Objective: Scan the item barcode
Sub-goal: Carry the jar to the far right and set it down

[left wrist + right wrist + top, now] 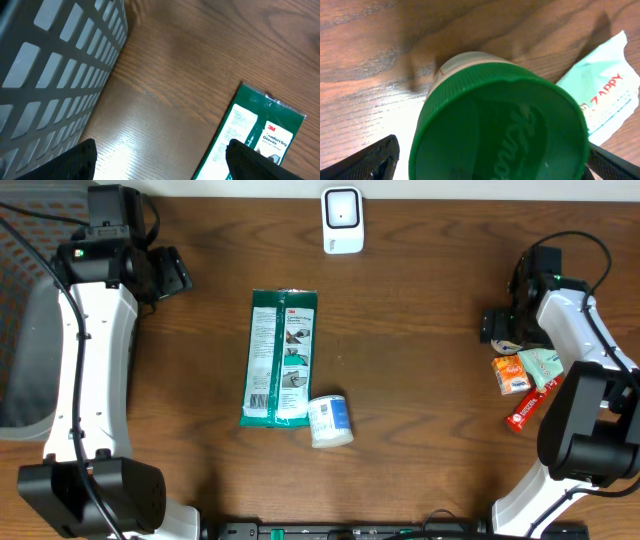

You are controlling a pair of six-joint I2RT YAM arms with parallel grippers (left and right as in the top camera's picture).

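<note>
A jar with a green screw lid point(500, 130) fills the right wrist view, standing on the table. My right gripper point(492, 150) is open around it, with a gap between the left finger point(375, 160) and the lid. In the overhead view that gripper point(498, 328) sits at the right side and hides the jar. The white barcode scanner point(342, 220) stands at the far edge, in the middle. My left gripper point(175, 272) is open at the far left with nothing between its fingers point(75, 160). A green 3M gloves pack point(282, 358) lies mid-table, and its corner point(260, 130) appears in the left wrist view.
A small white and blue tub point(330, 421) lies by the gloves pack's near end. An orange packet point(512, 373), a pale green Zappy packet point(545, 365) and a red stick point(530, 407) lie by the right arm. A grey slotted basket point(55, 75) stands at the left edge.
</note>
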